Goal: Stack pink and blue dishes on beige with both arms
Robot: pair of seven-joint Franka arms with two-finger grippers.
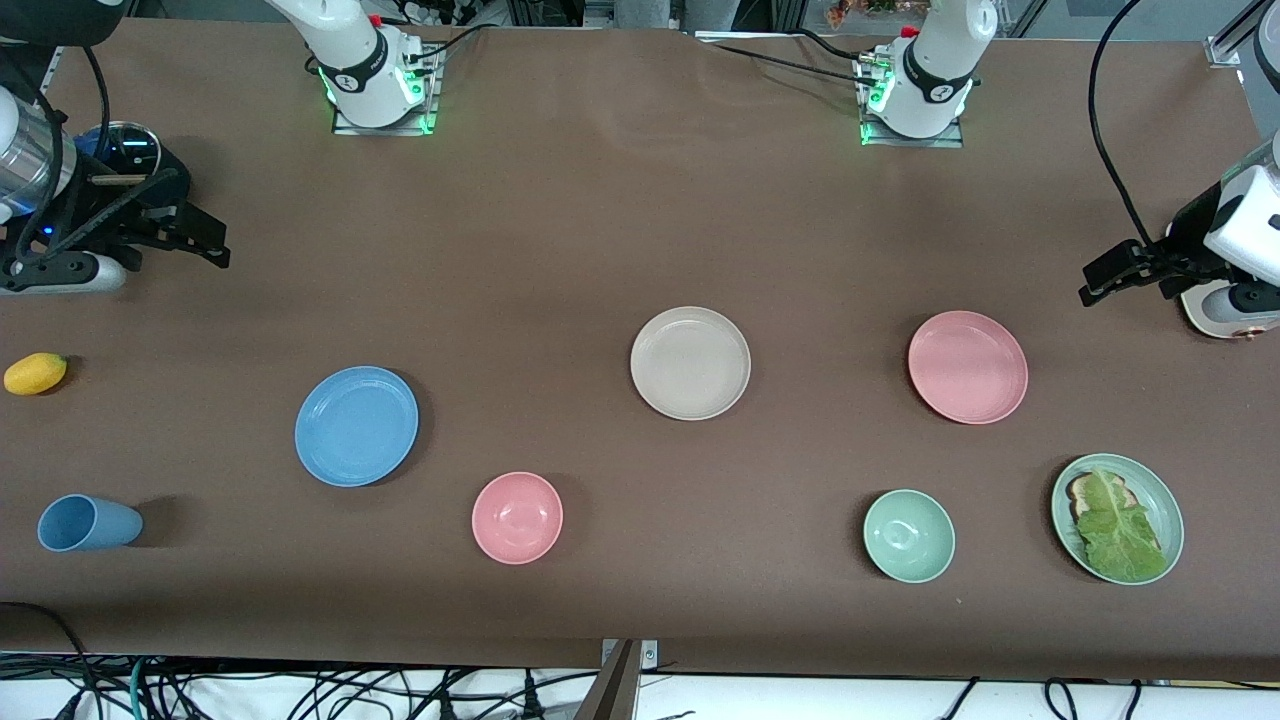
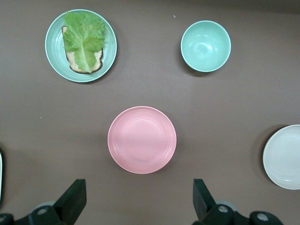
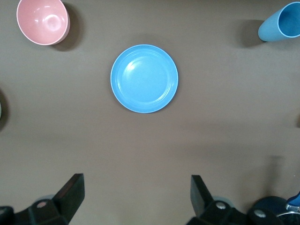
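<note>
Left gripper (image 2: 136, 201): held up over the table's edge at the left arm's end, fingers spread wide, grasping nothing. Right gripper (image 3: 136, 201): held up over the table's edge at the right arm's end, fingers likewise parted and empty. Beige plate (image 1: 690, 362): flat on the table (image 1: 600, 220) near its middle, bare, nothing stacked on it. Pink plate (image 1: 967, 366): flat on the table toward the left arm's end, well apart from the beige plate, framed squarely between the left gripper's fingers in the left wrist view. Blue plate (image 1: 356, 425): flat toward the right arm's end, a little nearer the front camera than the beige plate, centred ahead of the right gripper in its wrist view. Other items, untouched: pink bowl (image 1: 517, 517) and green bowl (image 1: 908, 535) nearer the front edge; green plate (image 1: 1117, 517) bearing toast and a lettuce leaf near the front corner at the left arm's end; blue cup (image 1: 88, 522) standing upright near the front corner at the right arm's end; a yellow lemon (image 1: 35, 373) by that end's edge. Step in hand, by my reading: the very start, no plate yet lifted. Next move calls for each gripper to descend to its own plate and pinch the low rim, a thin hold that needs a careful angle.
</note>
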